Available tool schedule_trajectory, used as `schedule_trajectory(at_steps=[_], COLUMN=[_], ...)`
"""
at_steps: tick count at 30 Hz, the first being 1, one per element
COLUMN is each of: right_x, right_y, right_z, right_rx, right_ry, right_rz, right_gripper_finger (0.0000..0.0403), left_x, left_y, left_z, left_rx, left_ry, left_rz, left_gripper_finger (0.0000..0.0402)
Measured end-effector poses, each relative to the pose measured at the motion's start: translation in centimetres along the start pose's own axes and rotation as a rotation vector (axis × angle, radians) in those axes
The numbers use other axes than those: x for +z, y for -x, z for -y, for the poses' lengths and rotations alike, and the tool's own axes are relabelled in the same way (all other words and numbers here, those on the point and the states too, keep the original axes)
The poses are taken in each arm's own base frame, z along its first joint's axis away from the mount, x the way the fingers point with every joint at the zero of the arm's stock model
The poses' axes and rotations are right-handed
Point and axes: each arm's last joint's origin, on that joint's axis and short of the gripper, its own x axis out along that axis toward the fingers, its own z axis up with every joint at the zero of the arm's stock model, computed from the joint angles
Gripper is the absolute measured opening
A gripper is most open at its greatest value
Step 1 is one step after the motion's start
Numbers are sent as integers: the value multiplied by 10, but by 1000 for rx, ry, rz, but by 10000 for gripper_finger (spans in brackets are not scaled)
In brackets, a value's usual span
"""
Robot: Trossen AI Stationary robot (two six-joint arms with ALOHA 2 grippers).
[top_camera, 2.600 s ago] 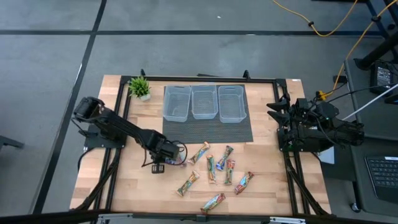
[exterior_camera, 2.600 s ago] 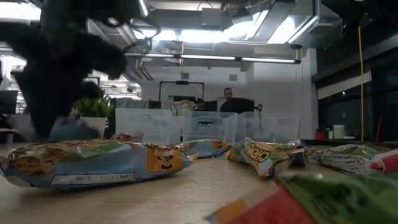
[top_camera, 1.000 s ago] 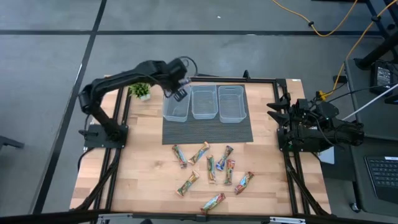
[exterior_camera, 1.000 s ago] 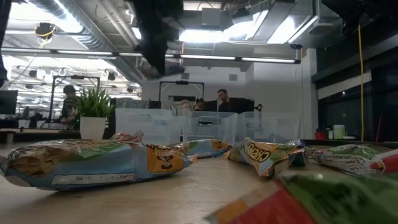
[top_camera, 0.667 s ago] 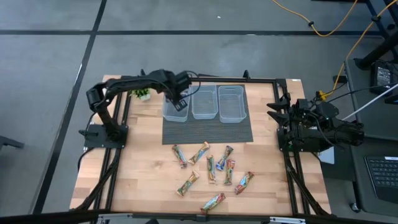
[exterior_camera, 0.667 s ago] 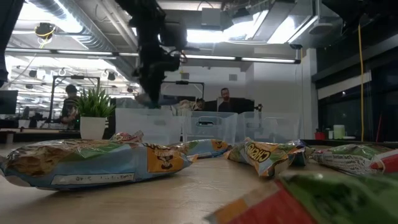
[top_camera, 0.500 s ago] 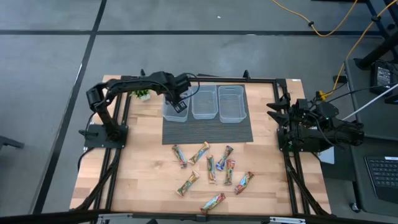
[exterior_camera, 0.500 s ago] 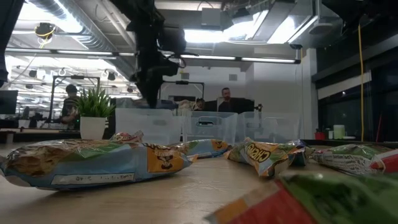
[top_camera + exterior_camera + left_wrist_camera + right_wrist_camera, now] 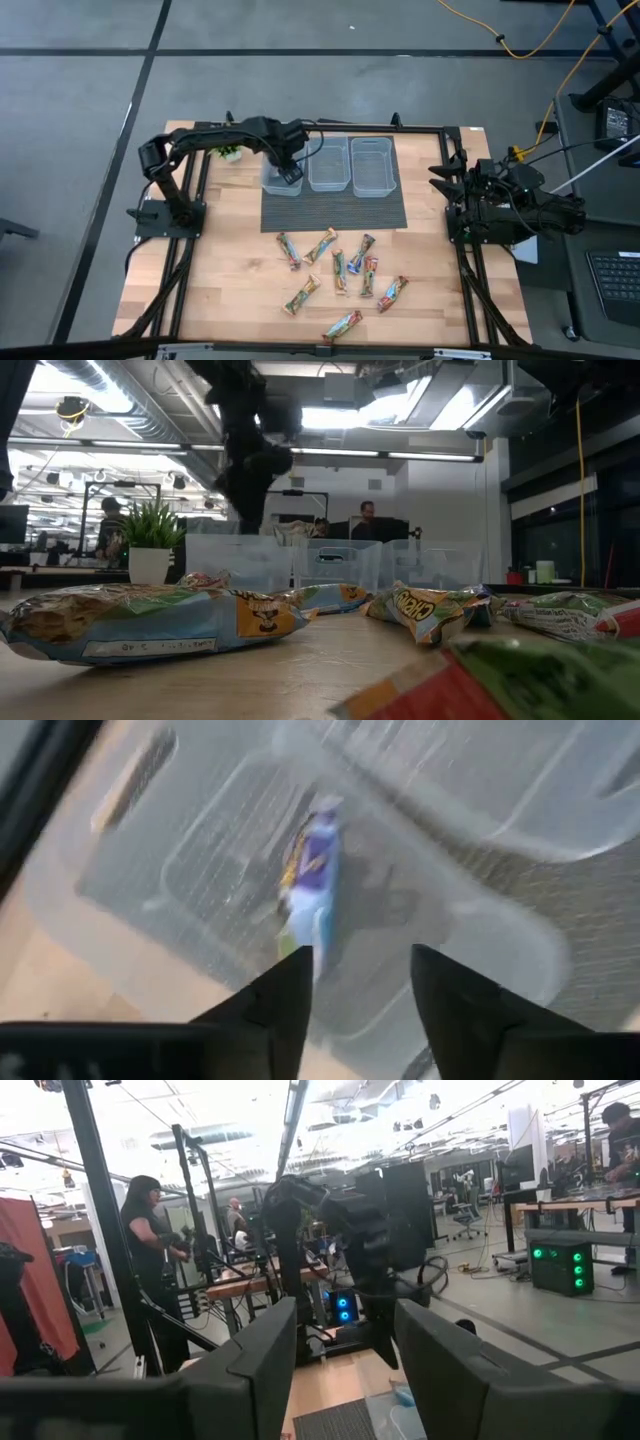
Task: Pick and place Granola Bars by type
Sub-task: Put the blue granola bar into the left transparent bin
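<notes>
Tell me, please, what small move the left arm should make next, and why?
Probably lift the left tool straight up out of the leftmost clear plastic bin: its fingers are open and the blue-wrapped granola bar already lies on the bin floor, released.

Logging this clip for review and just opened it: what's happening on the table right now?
The left gripper hangs open over the leftmost clear bin, and a blue-wrapped granola bar lies in that bin below its fingers. Eight more granola bars lie scattered on the wooden table in front of the mat. The other two bins look empty. The right gripper waits open at the table's right edge, off the work area.
</notes>
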Motion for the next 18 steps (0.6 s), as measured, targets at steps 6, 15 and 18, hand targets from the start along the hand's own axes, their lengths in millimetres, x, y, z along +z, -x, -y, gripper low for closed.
schedule_trajectory(at_steps=[6,15,18], right_x=[0,-1,-1], right_y=[0,0,0], right_z=[0,0,0], right_rx=[-1,-2,-2], right_ry=[0,0,1], right_rz=[-4,-9,-9], right_gripper_finger=[174,174,174], left_x=[12,15,13], left_y=[57,170,203], left_z=[34,91,98], left_rx=[-142,-281,-265], left_ry=[-127,-426,-441], left_rz=[176,520,642], left_gripper_finger=[180,180,180])
